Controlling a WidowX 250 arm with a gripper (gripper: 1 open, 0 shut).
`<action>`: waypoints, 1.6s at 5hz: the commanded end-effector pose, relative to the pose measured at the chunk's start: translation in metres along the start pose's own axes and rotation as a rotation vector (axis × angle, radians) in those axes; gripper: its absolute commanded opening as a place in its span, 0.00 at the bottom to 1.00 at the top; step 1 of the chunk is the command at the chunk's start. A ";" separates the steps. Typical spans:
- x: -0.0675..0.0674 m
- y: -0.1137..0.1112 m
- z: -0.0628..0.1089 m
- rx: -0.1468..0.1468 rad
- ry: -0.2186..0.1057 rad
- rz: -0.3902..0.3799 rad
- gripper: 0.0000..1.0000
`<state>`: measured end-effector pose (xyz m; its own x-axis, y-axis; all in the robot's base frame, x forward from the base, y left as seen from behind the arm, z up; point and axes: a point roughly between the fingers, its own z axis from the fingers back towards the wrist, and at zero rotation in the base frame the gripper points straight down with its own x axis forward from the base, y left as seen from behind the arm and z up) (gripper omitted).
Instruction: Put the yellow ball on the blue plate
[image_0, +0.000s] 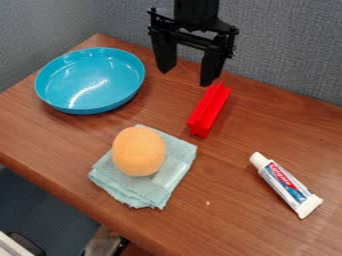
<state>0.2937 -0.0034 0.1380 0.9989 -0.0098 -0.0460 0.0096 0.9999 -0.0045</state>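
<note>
Orange-yellow, the ball (139, 151) sits on a pale teal cloth (143, 177), well apart from the blue plate (90, 82). My gripper (189, 70) hangs empty above the red block (209, 109), jaws spread. I judge I'm at the approach: come down around the ball.

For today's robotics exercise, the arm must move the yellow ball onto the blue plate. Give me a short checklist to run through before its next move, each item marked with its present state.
1. Pincer open and holding nothing: ok.
2. Yellow ball in full view, resting on the cloth: ok.
3. Blue plate has nothing in it: ok.
4. Pincer above the ball: not ok; it hangs farther back, near the red block.
5. Toothpaste tube lies away from ball and plate: ok.
6. Cloth will stay put when the ball is lifted: cannot tell.
</note>
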 end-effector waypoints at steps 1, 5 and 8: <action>-0.003 0.001 -0.007 -0.001 0.021 0.001 1.00; -0.051 0.021 -0.045 0.046 0.058 -0.003 1.00; -0.055 0.025 -0.063 0.066 0.070 0.022 1.00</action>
<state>0.2343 0.0168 0.0716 0.9897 0.0054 -0.1430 0.0020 0.9987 0.0515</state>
